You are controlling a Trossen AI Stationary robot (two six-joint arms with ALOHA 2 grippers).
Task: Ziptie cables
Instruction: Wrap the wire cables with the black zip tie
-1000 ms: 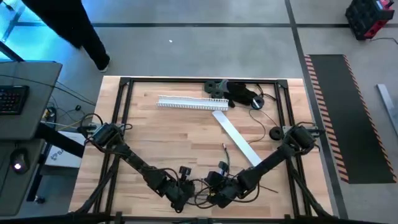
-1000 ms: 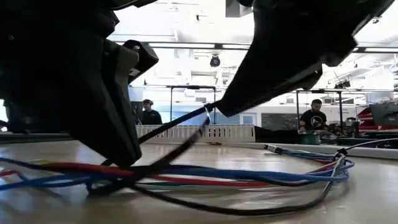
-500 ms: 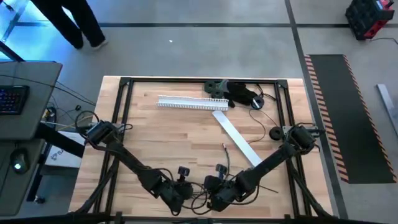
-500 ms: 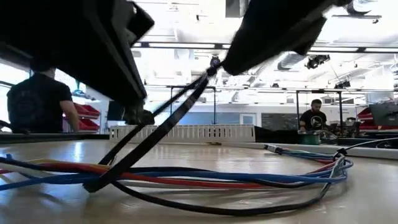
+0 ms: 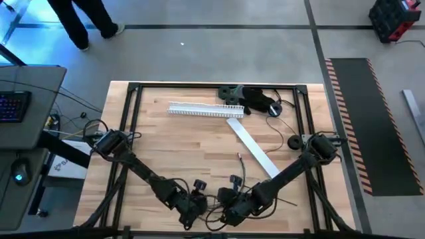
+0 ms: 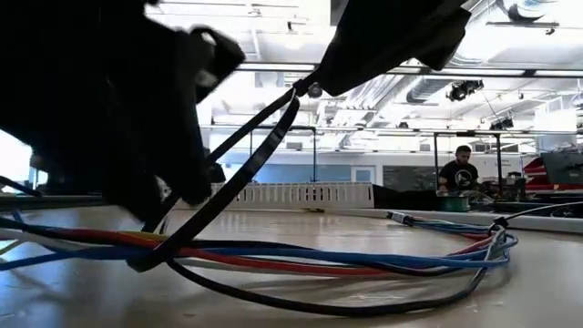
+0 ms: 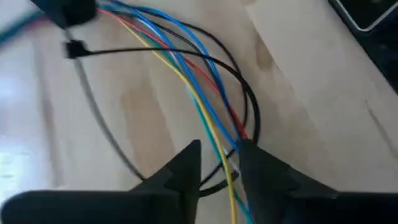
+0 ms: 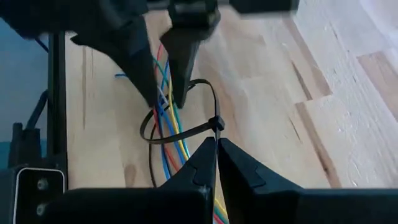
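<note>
The cables point(image 8: 166, 134), a bunch of thin blue, red, yellow and dark wires, lie on the wooden table near its near edge point(image 5: 216, 214). A black zip tie point(image 8: 186, 121) loops around them. My right gripper point(image 8: 216, 144) is shut on the zip tie, just right of the bunch point(image 5: 229, 207). My left gripper point(image 7: 221, 163) points down over the cables from the left point(image 5: 192, 206), its two fingers point(image 8: 148, 84) close on either side of the bunch. My left gripper straddles the cable bunch point(image 7: 225, 152) with its two fingers, from above and across the wires, beside the zip tie's loop. The wires stay on the table. My right gripper pinches the zip tie's strap just behind its head point(image 8: 217, 123). The strap point(image 6: 241, 178) slants taut from the raised fingers down to the cables.
A white slotted strip point(image 5: 202, 110) and a flat white strip point(image 5: 252, 150) lie farther back. A black gadget with a thin cord point(image 5: 255, 99) sits at the far edge. The black table frame point(image 5: 133, 99) runs around the top. People stand beyond the table.
My left gripper rose off the cables and shifted toward the table's left edge, then came back down over the bunch. My right gripper has gone up, drawing the zip tie's strap steeper and tauter; the cables stayed on the table.
</note>
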